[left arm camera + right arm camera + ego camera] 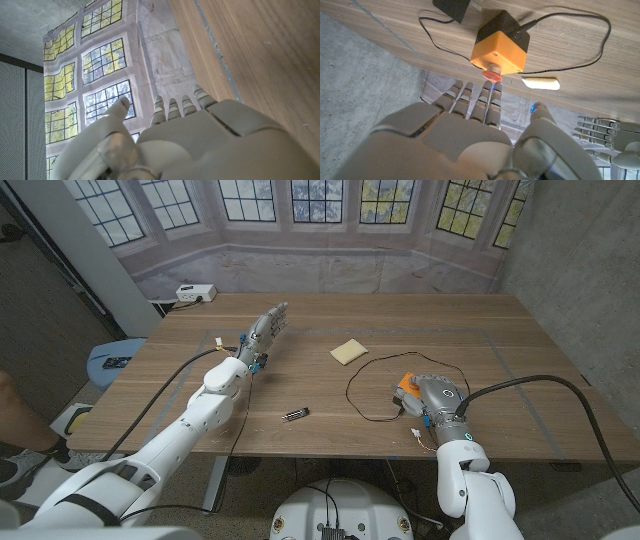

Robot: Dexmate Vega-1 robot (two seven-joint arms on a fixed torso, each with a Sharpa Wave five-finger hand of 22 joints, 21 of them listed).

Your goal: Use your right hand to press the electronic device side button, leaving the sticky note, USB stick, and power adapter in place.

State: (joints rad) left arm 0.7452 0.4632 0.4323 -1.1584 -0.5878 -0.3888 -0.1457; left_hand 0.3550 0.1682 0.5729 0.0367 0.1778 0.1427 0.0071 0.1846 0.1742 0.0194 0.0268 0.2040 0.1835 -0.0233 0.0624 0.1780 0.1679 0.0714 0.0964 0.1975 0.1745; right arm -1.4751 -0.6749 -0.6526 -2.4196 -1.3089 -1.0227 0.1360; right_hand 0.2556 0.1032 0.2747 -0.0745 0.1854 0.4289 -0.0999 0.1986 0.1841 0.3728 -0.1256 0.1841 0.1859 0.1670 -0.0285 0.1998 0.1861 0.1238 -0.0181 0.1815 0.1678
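While right robot hand [470, 125] fingers spread, one fingertip meets the boxy orange device's [500, 46] round red button [492, 75] — glossy plastic.

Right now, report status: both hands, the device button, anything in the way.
Right hand open, fingertips at the red button of the orange device. Left hand open, far side of the table. Cable loops around the device; sticky note well clear.
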